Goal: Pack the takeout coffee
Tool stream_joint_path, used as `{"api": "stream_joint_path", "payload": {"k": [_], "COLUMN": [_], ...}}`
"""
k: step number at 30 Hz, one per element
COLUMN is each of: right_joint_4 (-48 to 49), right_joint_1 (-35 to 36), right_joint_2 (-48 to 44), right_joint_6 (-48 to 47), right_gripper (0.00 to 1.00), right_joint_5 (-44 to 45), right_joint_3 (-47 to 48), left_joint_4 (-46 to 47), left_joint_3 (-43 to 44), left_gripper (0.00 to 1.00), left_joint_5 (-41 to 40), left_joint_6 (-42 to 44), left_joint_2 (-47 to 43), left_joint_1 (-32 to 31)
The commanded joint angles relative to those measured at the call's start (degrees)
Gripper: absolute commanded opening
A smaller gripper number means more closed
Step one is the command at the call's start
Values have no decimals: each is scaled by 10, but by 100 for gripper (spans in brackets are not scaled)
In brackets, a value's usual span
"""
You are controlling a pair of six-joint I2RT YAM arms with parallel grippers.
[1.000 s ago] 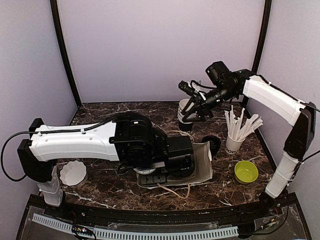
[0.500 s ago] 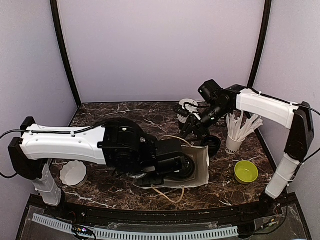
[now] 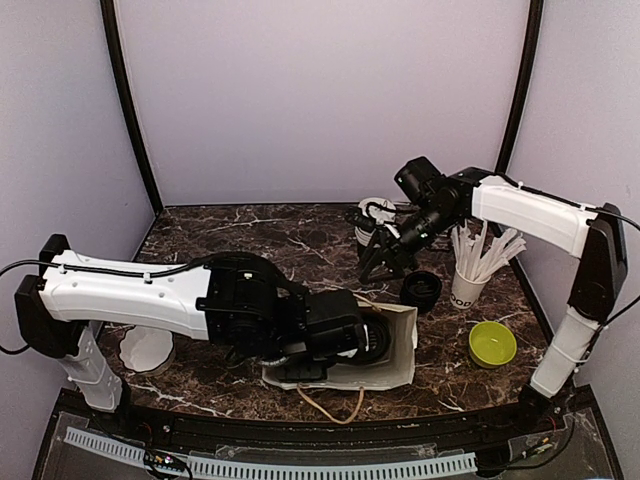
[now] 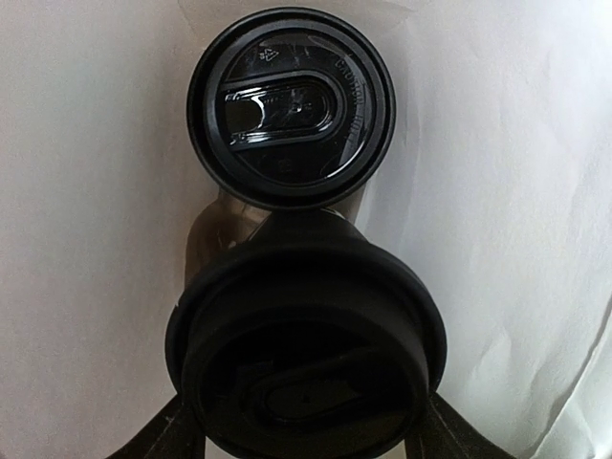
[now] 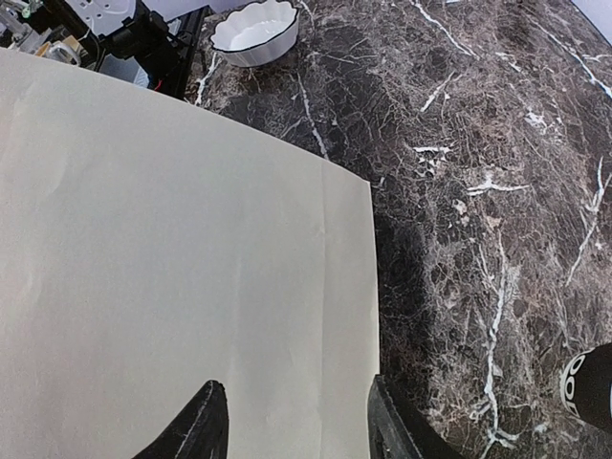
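Note:
A white paper bag (image 3: 398, 352) stands upright mid-table, mouth up. My left gripper (image 3: 366, 340) reaches into it, shut on a takeout coffee cup whose black lid (image 4: 306, 354) fills the space between the jaws. Deeper in the bag (image 4: 507, 191) stands a second lidded cup (image 4: 292, 105). A third lidded cup (image 3: 421, 290) stands on the table just right of the bag; its black band (image 5: 593, 387) shows at the edge of the right wrist view. My right gripper (image 3: 385, 262) hangs open near the bag's rim, nothing between its fingertips (image 5: 295, 421).
A stack of paper cups (image 3: 372, 222) stands behind the right gripper. A cup with white sticks (image 3: 470, 268) and a green bowl (image 3: 492, 343) sit at the right. A white scalloped bowl (image 3: 147, 347) sits near the left arm's base. The bag's cord handle (image 3: 330, 405) trails toward the front edge.
My right gripper came down from beside the cup stack to just over the bag. The left arm and the bag shifted slightly toward the front edge, cup still held.

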Motion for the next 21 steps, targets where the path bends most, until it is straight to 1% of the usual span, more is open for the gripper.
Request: {"api": "stream_joint_path", "payload": {"k": [1, 4, 6, 9, 13, 21], "right_joint_4": [4, 30, 43, 46, 62, 60], "right_joint_1": [3, 4, 7, 14, 25, 32], "right_joint_2": [21, 23, 22, 16, -1, -1], "right_joint_6": [-3, 4, 8, 5, 4, 10], "right_gripper": [50, 50, 50, 49, 49, 50], "right_joint_5": [10, 31, 38, 47, 70, 69], "right_joint_3": [24, 18, 1, -16, -40, -43], "left_joint_4": [28, 39, 64, 71, 86, 115], "left_joint_3": [-23, -40, -60, -81, -104, -129], "left_gripper": [44, 43, 43, 42, 42, 42], "left_joint_5": [12, 2, -4, -14, -54, -134], "left_joint_6": [10, 16, 24, 22, 29, 48], "left_joint_2": [-39, -51, -62, -73, -89, -93], "left_joint_1": [-4, -4, -3, -4, -5, -7]}}
